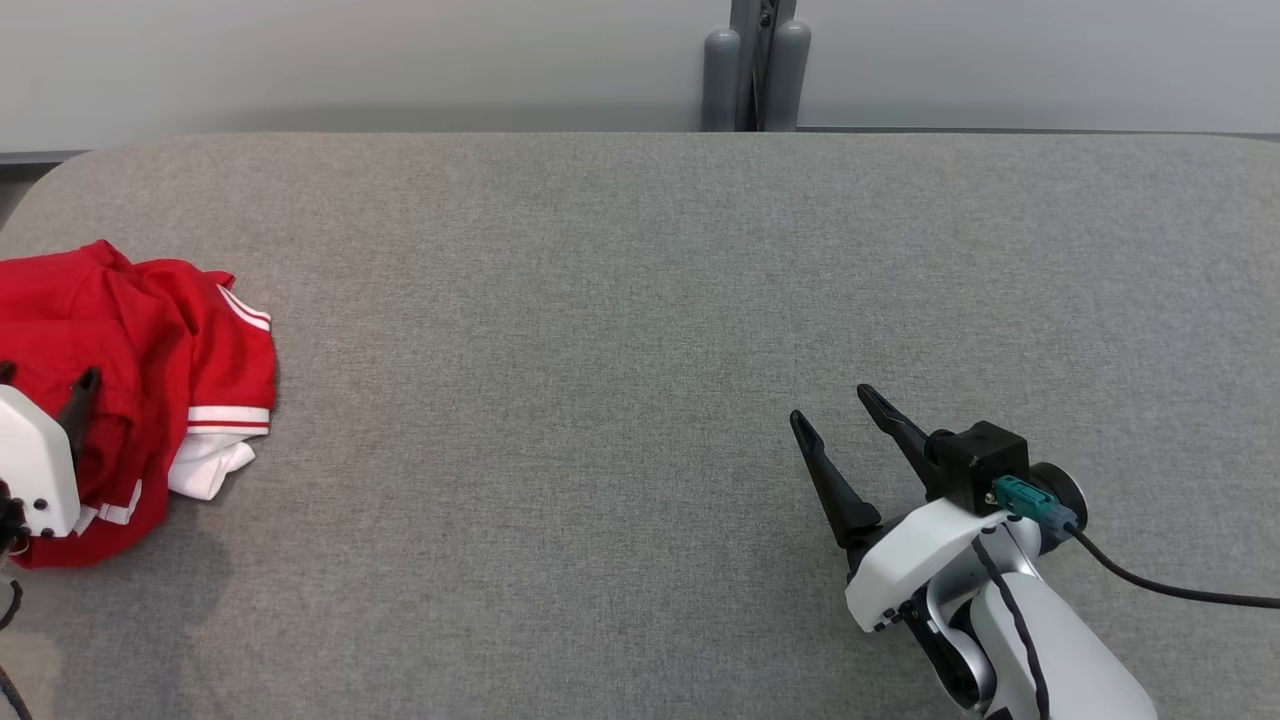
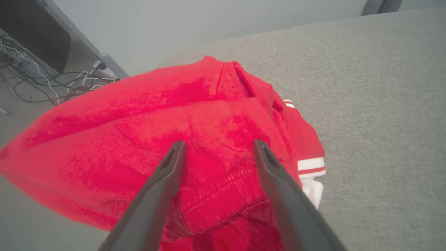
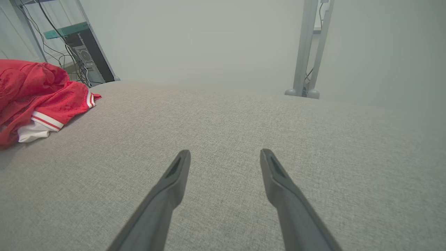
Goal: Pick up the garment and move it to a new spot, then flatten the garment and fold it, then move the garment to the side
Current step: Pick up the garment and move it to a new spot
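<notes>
Left wrist view: the left gripper [image 2: 219, 143] is being held w/ both fingers spread wide, and nothing is being gripped betw. them. The garment [image 2: 195, 115], a red top w/ white-striped trim, is being shown right under and ahead of the tips. Whether the tips are touching the cloth cannot be told. The garment is being left crumpled in a heap at the left end of the grey padded table [image 2: 383, 104], near its rounded corner. A bit of white fabric [image 2: 313, 191] is being exposed at the heap's edge, just beside a striped cuff. Loose cables [image 2: 52, 87] are being shown on the floor beyond the table.

Head view: the left gripper's white housing is being seen over the heap at the frame's left edge, w/ one dark finger against the red cloth. The right gripper [image 1: 830, 402] is being held at lower right, fingers wide apart and empty, over bare table, well apart from the garment. A grey post [image 1: 755, 65] is being shown behind the table's far edge.

Right wrist view: the spread fingers are being pointed across bare table, w/ the garment at upper left.
</notes>
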Available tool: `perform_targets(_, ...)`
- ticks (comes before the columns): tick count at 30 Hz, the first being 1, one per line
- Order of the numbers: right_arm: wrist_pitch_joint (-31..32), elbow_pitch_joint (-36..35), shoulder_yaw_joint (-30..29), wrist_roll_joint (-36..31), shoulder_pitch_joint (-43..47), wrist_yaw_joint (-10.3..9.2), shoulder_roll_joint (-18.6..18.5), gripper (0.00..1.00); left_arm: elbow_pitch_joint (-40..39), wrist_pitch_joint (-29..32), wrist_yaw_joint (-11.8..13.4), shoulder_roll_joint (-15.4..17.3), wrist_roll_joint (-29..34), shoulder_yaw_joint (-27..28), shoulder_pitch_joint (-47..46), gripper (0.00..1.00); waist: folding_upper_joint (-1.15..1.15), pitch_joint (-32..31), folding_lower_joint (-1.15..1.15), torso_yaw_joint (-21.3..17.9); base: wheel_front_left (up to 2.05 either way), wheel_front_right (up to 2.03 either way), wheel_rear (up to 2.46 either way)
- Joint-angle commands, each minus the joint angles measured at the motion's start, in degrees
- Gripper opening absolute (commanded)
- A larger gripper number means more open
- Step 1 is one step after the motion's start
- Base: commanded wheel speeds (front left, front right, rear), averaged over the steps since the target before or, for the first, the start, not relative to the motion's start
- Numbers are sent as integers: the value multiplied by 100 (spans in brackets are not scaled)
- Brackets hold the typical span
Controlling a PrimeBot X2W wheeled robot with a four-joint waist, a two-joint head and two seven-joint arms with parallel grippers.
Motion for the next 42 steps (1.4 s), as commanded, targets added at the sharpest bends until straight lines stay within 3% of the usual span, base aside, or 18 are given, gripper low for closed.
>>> perform_targets(1, 39, -24, -5, -18, -48, 1, -38, 100, 69, 56, -6, -5, -176, -86, -69, 100, 0, 22, 0, -39, 0, 0, 0)
perform_targets(6, 62, -53, -15, -50, -52, 1, -37, 100, 276, 243, -7, 31, -595, -331, -70, 100, 0, 61, 0, -113, 0, 0, 0)
perform_targets(7, 69, -56, -16, -51, -55, 1, -39, 100, 323, 249, -6, 63, -581, -418, -78, 72, 0, 67, 0, -124, 0, 0, 0)
perform_targets(8, 77, -61, -18, -53, -57, 1, -37, 100, 355, 213, -6, 65, -619, -469, -94, 27, 0, 73, 0, -131, 0, 0, 0)
perform_targets(9, 81, -66, -19, -56, -59, 1, -37, 100, 381, 178, -7, 56, -674, -505, -110, 0, 0, 77, 0, -135, 0, 0, 0)
perform_targets(27, 9, -36, -68, 55, 124, 1, -38, 100, -50, -1369, -7, 195, -425, -1331, -977, 0, 0, -238, 0, 151, 0, 0, 0)
perform_targets(42, -189, 144, -31, 272, 117, 1, -38, 100, -1156, -1685, 33, 51, 146, -1806, -1713, 0, 0, -459, 0, -111, 0, 0, 0)
